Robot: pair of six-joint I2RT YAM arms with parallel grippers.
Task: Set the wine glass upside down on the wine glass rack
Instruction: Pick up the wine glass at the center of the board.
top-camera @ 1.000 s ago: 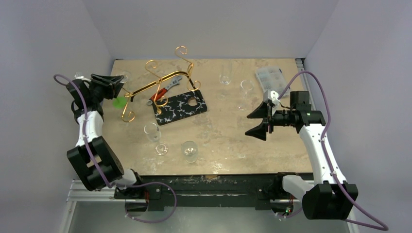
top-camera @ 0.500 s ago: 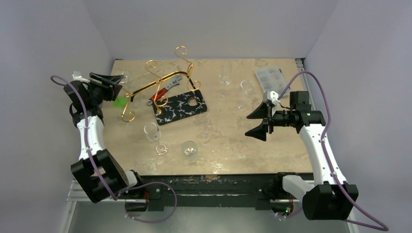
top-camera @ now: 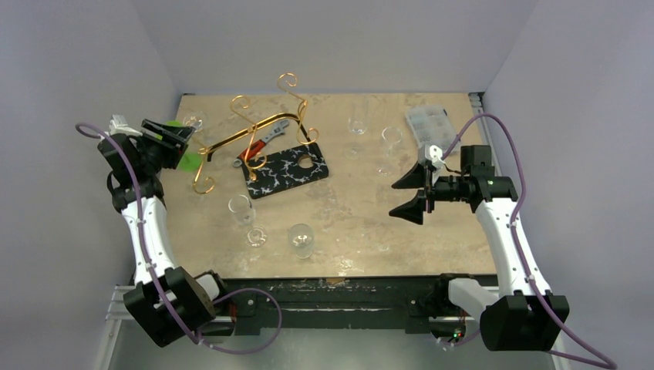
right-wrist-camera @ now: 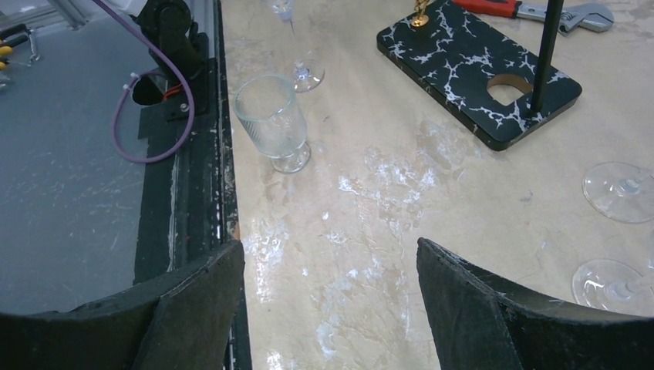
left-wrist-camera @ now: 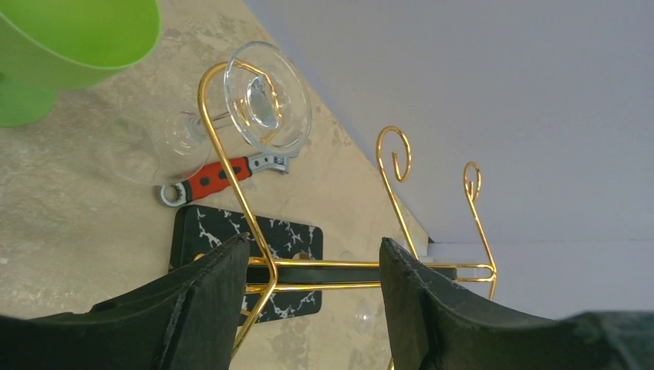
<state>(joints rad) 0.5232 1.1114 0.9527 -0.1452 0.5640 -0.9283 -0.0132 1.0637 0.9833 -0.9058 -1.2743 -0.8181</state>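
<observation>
The wine glass (left-wrist-camera: 264, 100) is at the left tip of the wine glass rack (left-wrist-camera: 332, 266). In my left wrist feed its round foot sits inside the curl of the end loop, with stem and bowl trailing off toward the green cup (left-wrist-camera: 69, 38). The bowl is so faint against the counter (right-wrist-camera: 432, 231) that I cannot say whether the glass hangs free or whether the foot bears on the wire.

My left claw (left-wrist-camera: 314, 245) is released, fingers spread with nothing between them, off the rack's left end and apart from the glass. Since a second ago that arm has pulled back toward the left wall, its lower links swung down to the near rail. The glass has stayed at the loop. From above, the claw still covers part of the green cup, which earlier was more hidden.

The right claw (right-wrist-camera: 330, 247) has not moved. It is spread wide and empty above the counter, well right of the rack.

The rack's post stands in a black veined board (right-wrist-camera: 470, 69), with a red-handled wrench (left-wrist-camera: 210, 179) just beyond it. A short glass (right-wrist-camera: 271, 123) stands on the rack's near side. Two more glass feet (right-wrist-camera: 621, 191) are cut off at the edge of the right wrist frame.
</observation>
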